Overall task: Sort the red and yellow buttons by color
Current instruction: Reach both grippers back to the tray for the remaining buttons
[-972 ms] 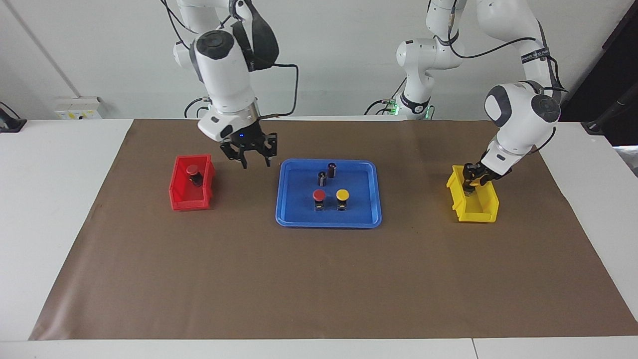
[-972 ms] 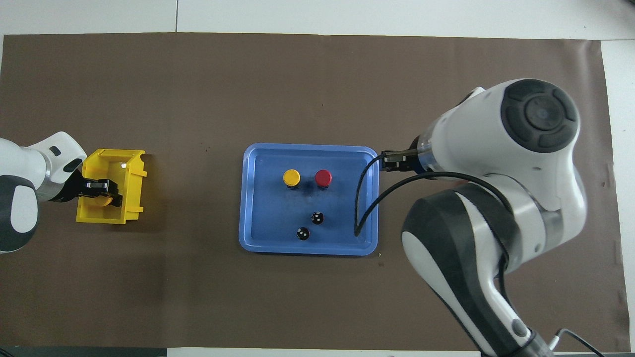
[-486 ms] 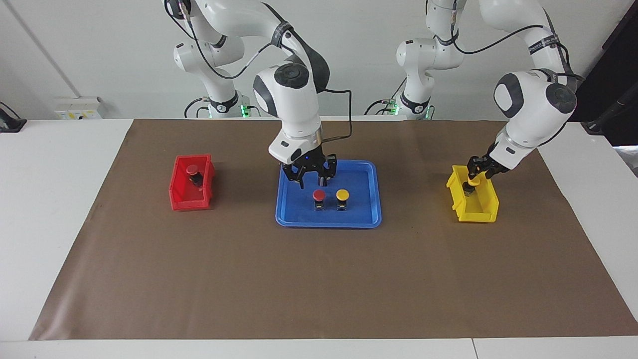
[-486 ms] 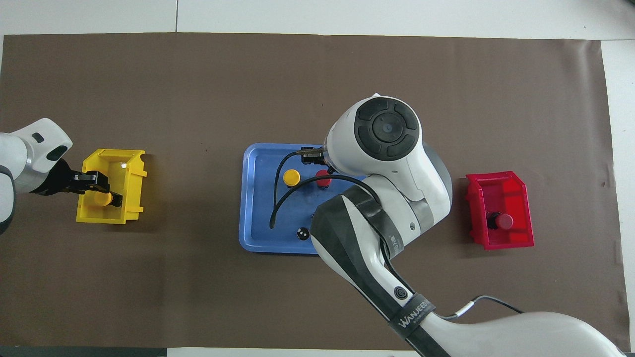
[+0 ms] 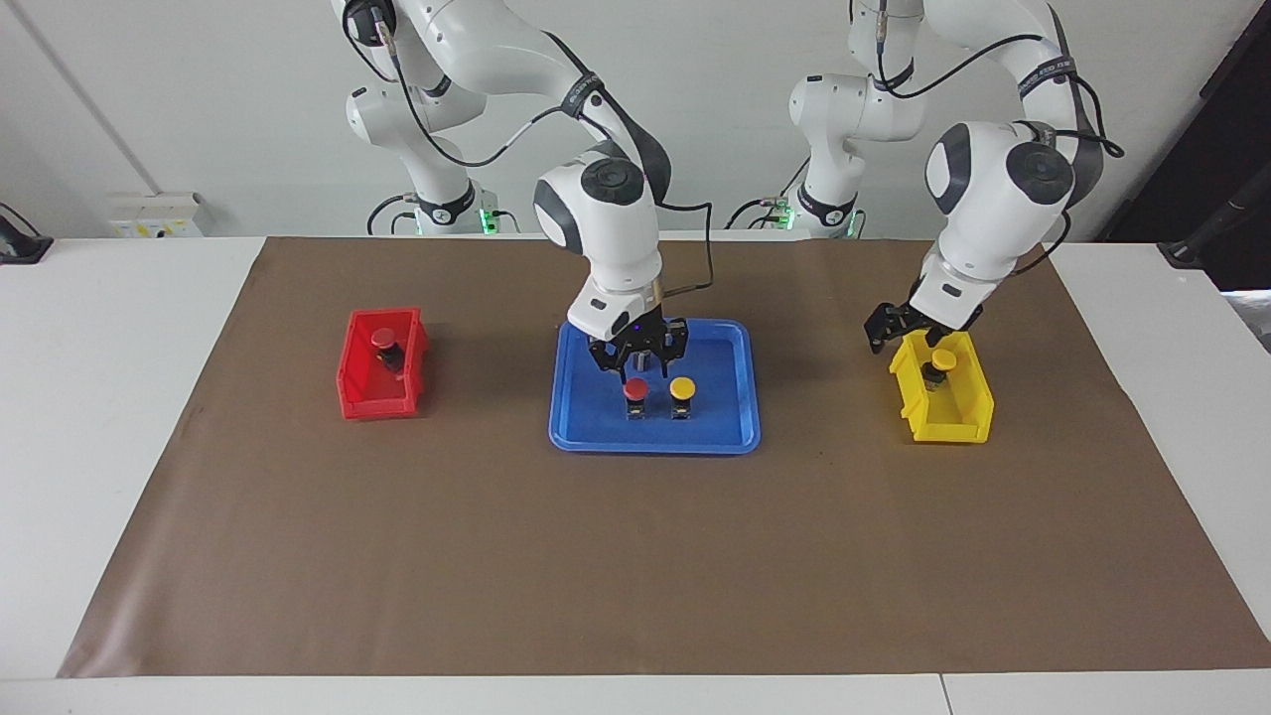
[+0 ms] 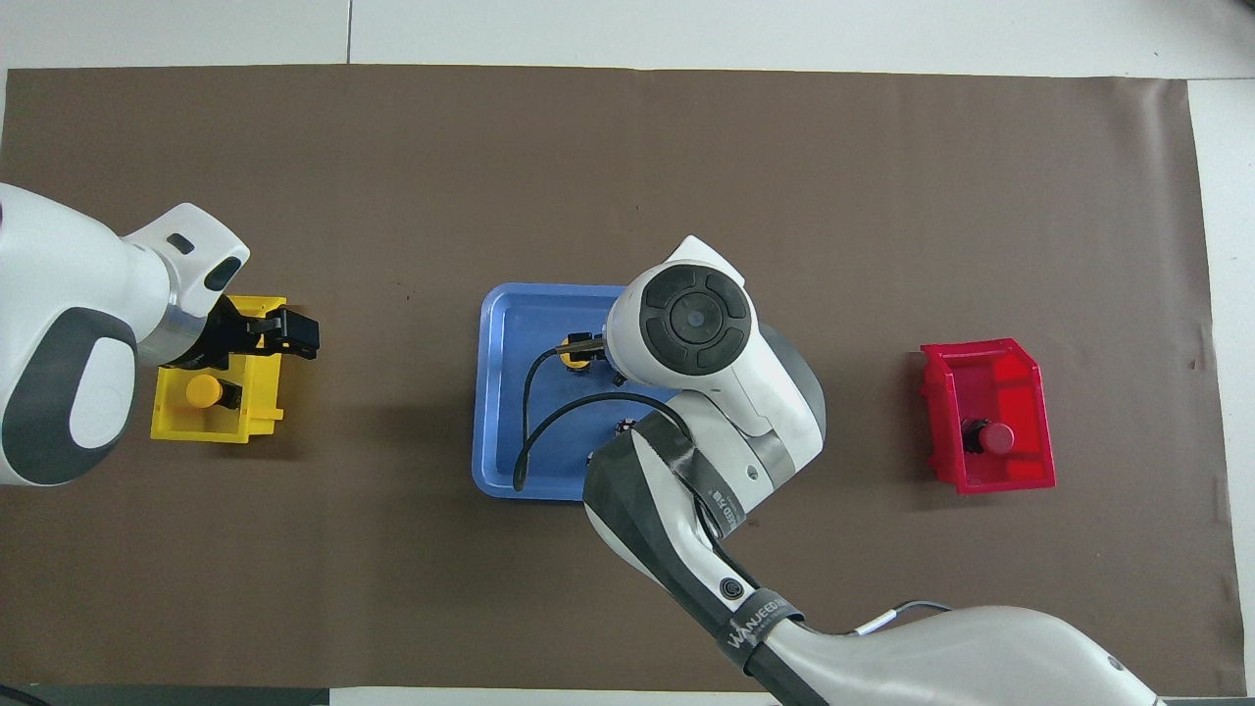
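On the blue tray (image 5: 596, 437) a red button (image 5: 635, 387) and a yellow button (image 5: 681, 386) stand side by side. My right gripper (image 5: 638, 365) hangs open just above the red one, its fingers to either side of the cap. From overhead the right wrist hides that red button, and only an edge of the yellow button (image 6: 573, 353) shows. A second red button (image 5: 383, 339) lies in the red bin (image 5: 372, 402). A second yellow button (image 5: 943, 359) sits in the yellow bin (image 5: 953, 429). My left gripper (image 5: 884, 333) is open and empty over that bin's tray-side rim.
A brown mat (image 5: 635, 556) covers the table. The red bin (image 6: 980, 480) stands toward the right arm's end and the yellow bin (image 6: 196, 433) toward the left arm's end. The top of a dark cylinder (image 6: 624, 426) peeks out beside the right arm on the tray.
My left gripper let go of the yellow button in the yellow bin, then lifted toward the tray. My right gripper swung from beside the red bin to over the tray and lowered toward the red button.
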{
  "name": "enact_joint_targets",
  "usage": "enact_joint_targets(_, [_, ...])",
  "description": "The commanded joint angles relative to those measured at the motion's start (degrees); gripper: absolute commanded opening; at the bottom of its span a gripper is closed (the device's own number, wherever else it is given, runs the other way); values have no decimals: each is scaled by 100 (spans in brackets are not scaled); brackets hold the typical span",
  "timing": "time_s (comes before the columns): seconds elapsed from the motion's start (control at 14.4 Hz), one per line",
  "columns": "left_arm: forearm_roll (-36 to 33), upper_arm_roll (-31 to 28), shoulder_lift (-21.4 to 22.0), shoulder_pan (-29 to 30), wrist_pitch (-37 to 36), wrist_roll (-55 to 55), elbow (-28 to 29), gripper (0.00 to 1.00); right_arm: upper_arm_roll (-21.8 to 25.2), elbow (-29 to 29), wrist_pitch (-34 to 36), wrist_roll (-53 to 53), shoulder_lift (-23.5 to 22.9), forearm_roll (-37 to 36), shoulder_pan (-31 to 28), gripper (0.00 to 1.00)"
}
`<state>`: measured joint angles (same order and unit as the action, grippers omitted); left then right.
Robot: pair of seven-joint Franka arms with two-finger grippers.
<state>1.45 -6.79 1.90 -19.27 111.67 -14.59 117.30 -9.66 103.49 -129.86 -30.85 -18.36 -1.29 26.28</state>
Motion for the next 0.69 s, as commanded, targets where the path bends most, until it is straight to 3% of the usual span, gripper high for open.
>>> enact_joint_targets(0.0, [66,2,4,-199,-58,-447,-128,100,8,259,-215,44,61,-160,-53,68])
enact_joint_targets(0.14, [83,81,-23,-209,-49,-570,-181,100,0,364,-223,35,70,-275,-53,75])
enact_joint_targets(0.62, [232,152,-84,-209,109,-676,-296,100,0,479,-654,-18,-123,-275,-44,69])
